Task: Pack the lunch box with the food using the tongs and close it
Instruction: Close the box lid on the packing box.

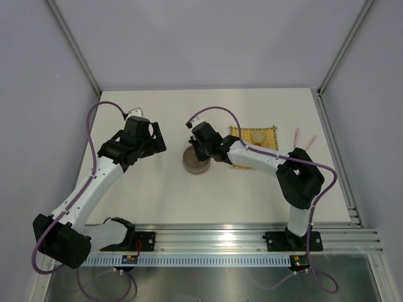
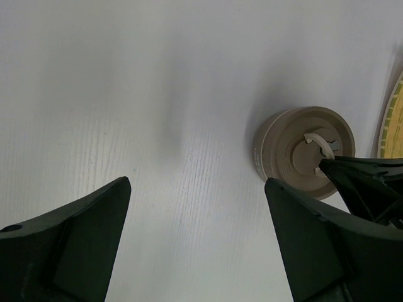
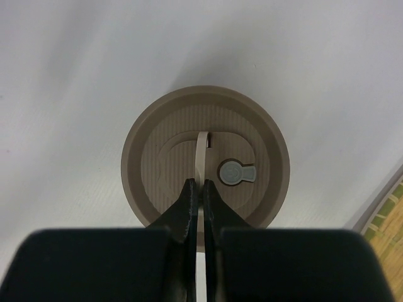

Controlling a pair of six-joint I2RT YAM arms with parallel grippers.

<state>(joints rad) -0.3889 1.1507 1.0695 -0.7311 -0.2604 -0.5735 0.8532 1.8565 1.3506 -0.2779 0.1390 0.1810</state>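
the lunch box [image 1: 197,165] stands on the white table [image 1: 164,195] near its middle, just left of the yellow woven mat [image 1: 271,133], with its brownish lid [image 3: 157,157] seated on top. the right gripper [image 3: 201,189] comes in over the box from the right, its jaws pressed together on the thin pale strap [image 3: 201,148] that arches up from the centre of the lid. in the right wrist view the strap runs straight down into the slit between the two black fingers. just right of the strap a small grey keyhole-shaped tab [image 3: 234,172] sits on the raised middle panel of the lid. the left gripper [image 2: 196,189] hovers above bare table to the left of the box, apart from it, with its jaws spread wide and nothing between them. in its wrist view the box lies ahead and to the right, with the tip of the right gripper resting on the lid. on the mat lies one pale cream round piece of food [image 1: 260,136]; the other pieces cannot be made out. the tongs [image 1: 296,134] lie on the table just right of the mat, near the right edge, thin and pale, too small to tell more.
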